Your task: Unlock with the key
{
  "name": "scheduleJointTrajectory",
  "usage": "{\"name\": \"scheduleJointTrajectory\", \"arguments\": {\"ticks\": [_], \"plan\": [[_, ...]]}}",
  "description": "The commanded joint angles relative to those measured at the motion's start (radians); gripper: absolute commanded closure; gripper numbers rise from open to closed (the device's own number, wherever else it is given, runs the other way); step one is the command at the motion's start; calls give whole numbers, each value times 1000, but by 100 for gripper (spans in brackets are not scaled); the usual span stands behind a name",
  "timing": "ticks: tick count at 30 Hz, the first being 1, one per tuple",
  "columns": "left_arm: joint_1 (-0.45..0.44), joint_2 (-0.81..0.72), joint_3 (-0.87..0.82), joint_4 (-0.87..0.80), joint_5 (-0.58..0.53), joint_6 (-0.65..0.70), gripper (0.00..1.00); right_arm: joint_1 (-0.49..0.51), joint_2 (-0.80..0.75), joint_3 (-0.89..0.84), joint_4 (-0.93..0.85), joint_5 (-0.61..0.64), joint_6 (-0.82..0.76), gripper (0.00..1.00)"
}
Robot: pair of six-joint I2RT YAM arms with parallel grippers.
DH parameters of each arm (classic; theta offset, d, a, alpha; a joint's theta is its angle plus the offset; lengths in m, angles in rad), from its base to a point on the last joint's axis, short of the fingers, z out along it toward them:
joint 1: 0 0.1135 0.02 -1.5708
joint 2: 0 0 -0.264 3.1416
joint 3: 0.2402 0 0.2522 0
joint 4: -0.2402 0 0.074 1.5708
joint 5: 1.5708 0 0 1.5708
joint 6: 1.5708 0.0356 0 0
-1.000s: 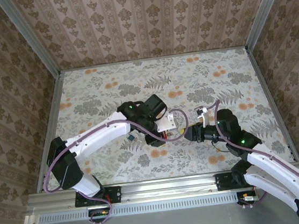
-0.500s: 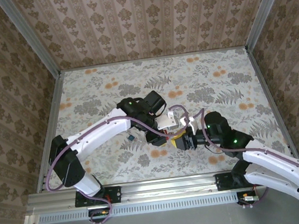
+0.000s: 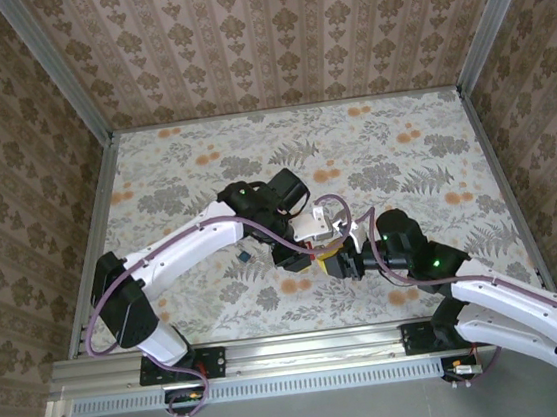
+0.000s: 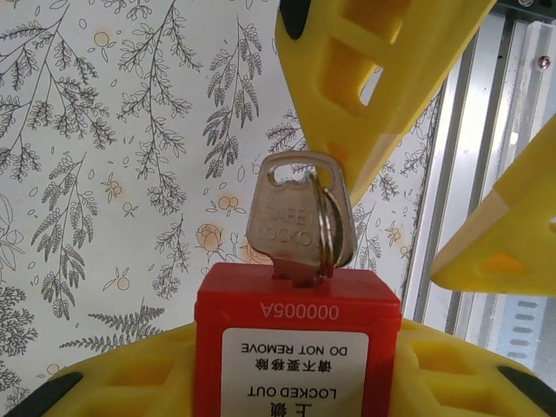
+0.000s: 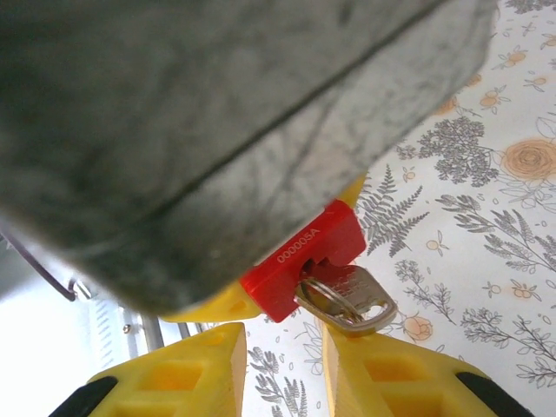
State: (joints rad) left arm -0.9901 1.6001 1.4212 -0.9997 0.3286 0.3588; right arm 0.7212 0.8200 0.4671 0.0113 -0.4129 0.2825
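A red padlock (image 4: 295,339) with a white label sits clamped between the yellow fingers of my left gripper (image 4: 295,375), keyhole end pointing away from the wrist. A silver metal key (image 4: 294,217) on a small ring is pushed into that keyhole. In the right wrist view the same padlock (image 5: 304,252) and key (image 5: 347,300) hang just ahead of my right gripper (image 5: 282,369). Its jaws stand apart. The key's head rests against the right-hand finger (image 5: 408,373); the other finger is clear of it. From above, both grippers meet at mid-table (image 3: 326,255).
A small dark object (image 3: 245,257) lies on the floral tablecloth (image 3: 402,144) on the near side of the left arm's forearm. The aluminium rail (image 3: 275,350) runs along the near edge, and patterned walls close off the back and sides.
My right gripper has travelled left across the table and now has one finger against the key at the padlock. The left gripper has barely moved and still holds the padlock.
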Motion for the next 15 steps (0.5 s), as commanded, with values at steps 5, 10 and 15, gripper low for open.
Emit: {"name": "scheduleJointTrajectory", "arguments": {"ticks": [5,10,15], "plan": [[-38,-8,-12,-20,3,-12,75,2,-25,46,-9,172,-8,67],[-57,-7,-24,-10,-10,-15,75,1,-61,11,10,185,11,60],[-64,-17,-28,3,-10,-19,75,0,-77,-15,32,189,9,59]]}}
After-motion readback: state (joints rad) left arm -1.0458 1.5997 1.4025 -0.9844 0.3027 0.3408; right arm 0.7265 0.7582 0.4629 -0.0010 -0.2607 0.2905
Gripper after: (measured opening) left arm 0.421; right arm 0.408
